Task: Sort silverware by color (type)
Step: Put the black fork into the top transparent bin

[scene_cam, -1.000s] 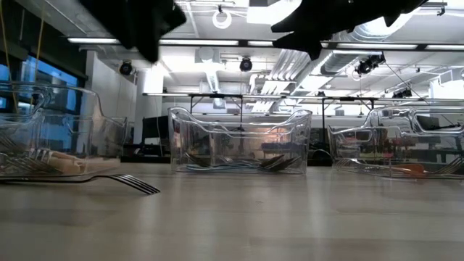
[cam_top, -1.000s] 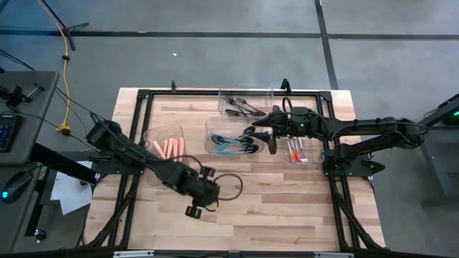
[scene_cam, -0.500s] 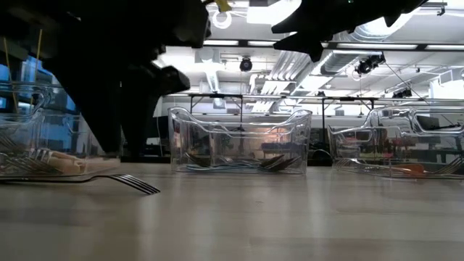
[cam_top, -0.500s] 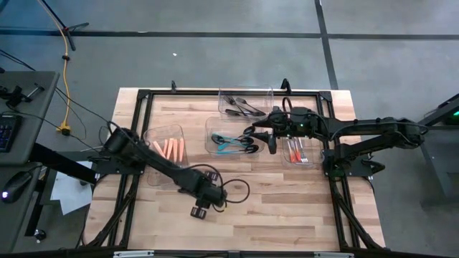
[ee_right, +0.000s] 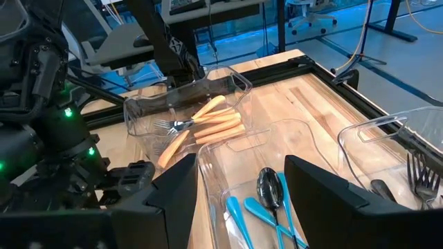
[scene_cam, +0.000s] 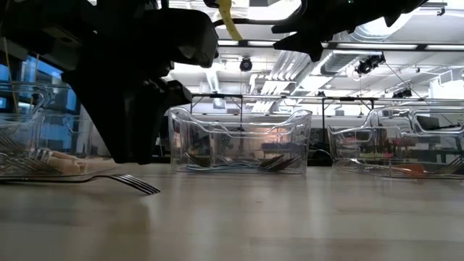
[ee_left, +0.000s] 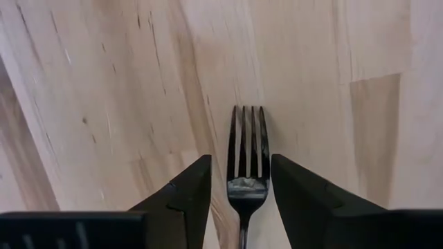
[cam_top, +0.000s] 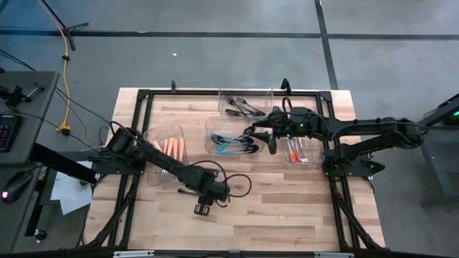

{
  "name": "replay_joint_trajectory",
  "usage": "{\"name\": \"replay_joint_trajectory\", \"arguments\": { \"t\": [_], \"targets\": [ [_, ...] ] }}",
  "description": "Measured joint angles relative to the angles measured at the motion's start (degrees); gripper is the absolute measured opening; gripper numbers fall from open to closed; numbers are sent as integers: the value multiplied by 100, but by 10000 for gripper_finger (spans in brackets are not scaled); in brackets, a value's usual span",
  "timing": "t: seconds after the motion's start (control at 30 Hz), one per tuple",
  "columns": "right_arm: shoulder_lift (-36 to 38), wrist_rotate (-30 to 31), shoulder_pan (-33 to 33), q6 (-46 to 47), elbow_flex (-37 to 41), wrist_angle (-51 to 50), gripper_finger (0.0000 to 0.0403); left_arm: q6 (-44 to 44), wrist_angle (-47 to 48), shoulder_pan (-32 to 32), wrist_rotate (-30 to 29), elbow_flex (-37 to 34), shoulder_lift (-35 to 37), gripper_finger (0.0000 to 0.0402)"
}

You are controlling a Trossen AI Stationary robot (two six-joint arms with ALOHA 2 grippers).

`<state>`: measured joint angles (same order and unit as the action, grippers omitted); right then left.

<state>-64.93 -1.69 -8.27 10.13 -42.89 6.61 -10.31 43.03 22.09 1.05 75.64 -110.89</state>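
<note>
Desk [cam_top: 287,208]: wooden, carried clear bins of sorted silverware.
Left end effector [ee_left: 239,183]: low over the desk, fingers parted, straddling a black fork [ee_left: 246,155] lying flat between them, not clamped.
Right end effector [cam_top: 273,144]: half open, empty, above the teal-handled bin [cam_top: 229,137].

Left gripper [ee_left: 239,190] sits low over the table's near-middle, arm stretched out long, fingers [ee_left: 183,194] parted — the right gripper [cam_top: 249,133] hangs up above the far bins, jaws half open, arm reaching inward.
</note>
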Motion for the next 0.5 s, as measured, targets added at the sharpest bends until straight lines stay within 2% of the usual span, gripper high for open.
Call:
{"name": "replay_joint_trajectory", "arguments": {
  "t": [0.5],
  "targets": [
    [0,0,0,33,0,0,201,-1,-3,4,15,0,0,226]
  ]
}}
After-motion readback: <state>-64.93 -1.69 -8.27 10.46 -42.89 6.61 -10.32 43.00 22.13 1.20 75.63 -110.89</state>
